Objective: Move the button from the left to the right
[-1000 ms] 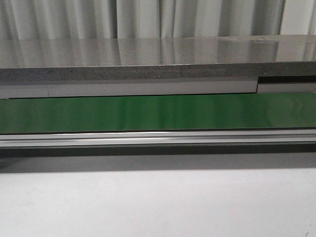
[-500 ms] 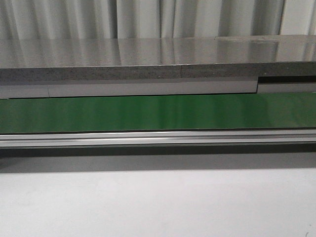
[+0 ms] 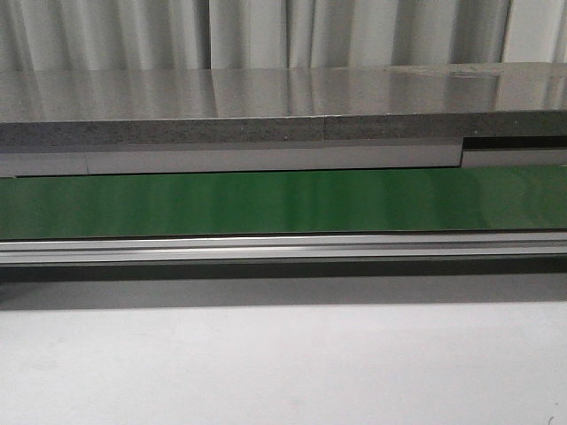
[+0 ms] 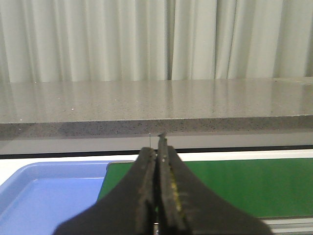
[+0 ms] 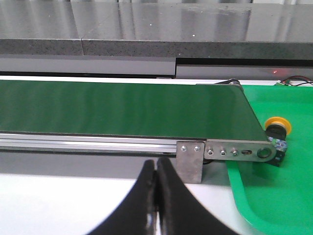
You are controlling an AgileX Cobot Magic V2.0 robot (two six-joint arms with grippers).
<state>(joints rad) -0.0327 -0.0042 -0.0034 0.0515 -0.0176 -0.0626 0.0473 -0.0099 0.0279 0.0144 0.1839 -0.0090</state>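
Button [image 5: 277,128] is seen lying in the green tray [image 5: 254,200] just beyond the conveyor belt [image 5: 122,110] end; transfer is judged complete. Left gripper [image 4: 157,147] and right gripper [image 5: 155,169] are pressed closed, empty.

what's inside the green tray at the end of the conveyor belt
The button, yellow cap up, sits in the green tray against the conveyor belt end. Wires show at the far corner; the rest lies out of frame.

Conveyor belt [image 3: 283,202] laid across table [image 3: 283,372], counter [image 3: 283,106] at 12 o'clock behind. Button [image 5: 277,132] lodged in tray [image 5: 274,196] against belt end.
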